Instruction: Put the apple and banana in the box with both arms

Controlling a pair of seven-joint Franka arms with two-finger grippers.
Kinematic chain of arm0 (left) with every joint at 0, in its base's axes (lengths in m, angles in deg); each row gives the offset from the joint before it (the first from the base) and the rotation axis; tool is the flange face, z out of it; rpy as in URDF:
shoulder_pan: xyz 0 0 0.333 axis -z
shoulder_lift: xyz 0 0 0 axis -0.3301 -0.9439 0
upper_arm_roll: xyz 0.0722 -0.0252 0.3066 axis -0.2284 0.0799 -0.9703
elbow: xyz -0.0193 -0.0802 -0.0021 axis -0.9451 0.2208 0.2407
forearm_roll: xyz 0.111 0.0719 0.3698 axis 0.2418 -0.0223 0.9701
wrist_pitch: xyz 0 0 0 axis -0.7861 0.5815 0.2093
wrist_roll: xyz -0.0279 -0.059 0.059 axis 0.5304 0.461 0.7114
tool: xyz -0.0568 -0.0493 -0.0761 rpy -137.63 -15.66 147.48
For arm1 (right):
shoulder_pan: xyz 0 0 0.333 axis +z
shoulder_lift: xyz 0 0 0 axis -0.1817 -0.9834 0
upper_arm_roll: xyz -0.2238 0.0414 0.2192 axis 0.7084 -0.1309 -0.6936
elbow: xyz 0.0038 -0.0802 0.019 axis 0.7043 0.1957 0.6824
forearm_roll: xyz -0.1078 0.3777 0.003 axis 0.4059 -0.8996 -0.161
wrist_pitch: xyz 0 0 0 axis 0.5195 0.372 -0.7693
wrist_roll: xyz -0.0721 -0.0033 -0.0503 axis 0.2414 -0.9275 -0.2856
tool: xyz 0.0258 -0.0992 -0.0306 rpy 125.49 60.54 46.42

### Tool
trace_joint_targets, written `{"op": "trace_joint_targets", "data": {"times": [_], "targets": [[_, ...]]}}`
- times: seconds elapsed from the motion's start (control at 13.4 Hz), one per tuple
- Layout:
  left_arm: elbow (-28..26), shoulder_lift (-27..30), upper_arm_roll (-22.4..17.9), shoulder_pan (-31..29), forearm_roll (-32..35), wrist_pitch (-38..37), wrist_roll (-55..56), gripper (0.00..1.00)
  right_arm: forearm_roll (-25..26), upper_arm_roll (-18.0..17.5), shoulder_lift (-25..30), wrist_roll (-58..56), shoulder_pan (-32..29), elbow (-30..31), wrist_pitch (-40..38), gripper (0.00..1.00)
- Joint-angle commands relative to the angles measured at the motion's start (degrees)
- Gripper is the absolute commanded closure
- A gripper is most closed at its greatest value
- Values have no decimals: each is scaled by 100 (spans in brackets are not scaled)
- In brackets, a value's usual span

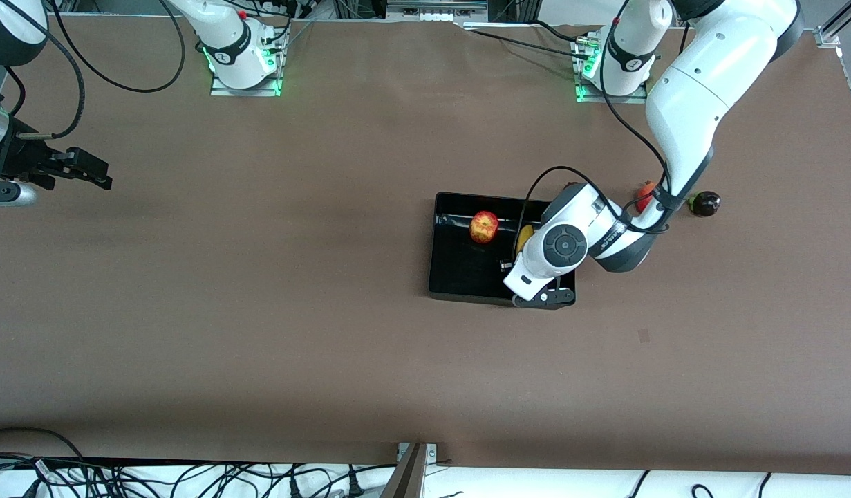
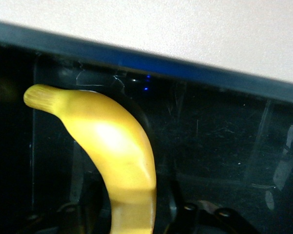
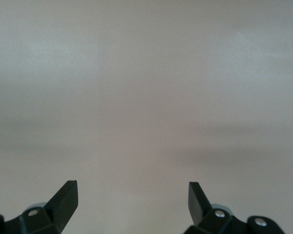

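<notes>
The black box point(image 1: 435, 249) stands in the middle of the table, toward the left arm's end. The red-and-yellow apple point(image 1: 484, 227) lies inside it. My left gripper point(image 1: 522, 256) is down in the box, its fingers hidden under the wrist in the front view. In the left wrist view it point(image 2: 132, 214) is opening around the yellow banana point(image 2: 107, 141), low against the glossy box wall point(image 2: 210, 78). A bit of the banana point(image 1: 524, 238) shows beside the wrist. My right gripper point(image 1: 106, 174) waits open and empty over bare table at the right arm's end, as its own view point(image 3: 132, 187) shows.
A dark round fruit with a green tip point(image 1: 705, 203) and a red fruit point(image 1: 645, 195), partly hidden by the left arm, lie on the table beside the box toward the left arm's end. Cables run along the table's near edge.
</notes>
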Motion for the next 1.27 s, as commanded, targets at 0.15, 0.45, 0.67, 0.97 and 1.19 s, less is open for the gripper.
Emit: {"op": "trace_joint_targets", "data": {"times": [0.15, 0.45, 0.67, 0.97, 1.19], "targets": [[189, 780, 49, -49, 68, -1058, 70, 0, -477, 117, 185, 4, -17, -54, 56, 0], [312, 1765, 49, -330, -398, -1718, 9, 0, -381, 117, 142, -57, -8, -203, -23, 0], [417, 2617, 49, -987, -1116, -2149, -139, 0, -372, 144, 133, -57, -17, -221, -112, 0], [1163, 3076, 49, -1630, -1242, -3448, -1054, 0, -258, 135, 89, -101, -17, -440, -120, 0], [1446, 3453, 49, -1965, -1233, -4144, -1430, 0, -240, 126, 115, -66, -17, -511, -269, 0]]}}
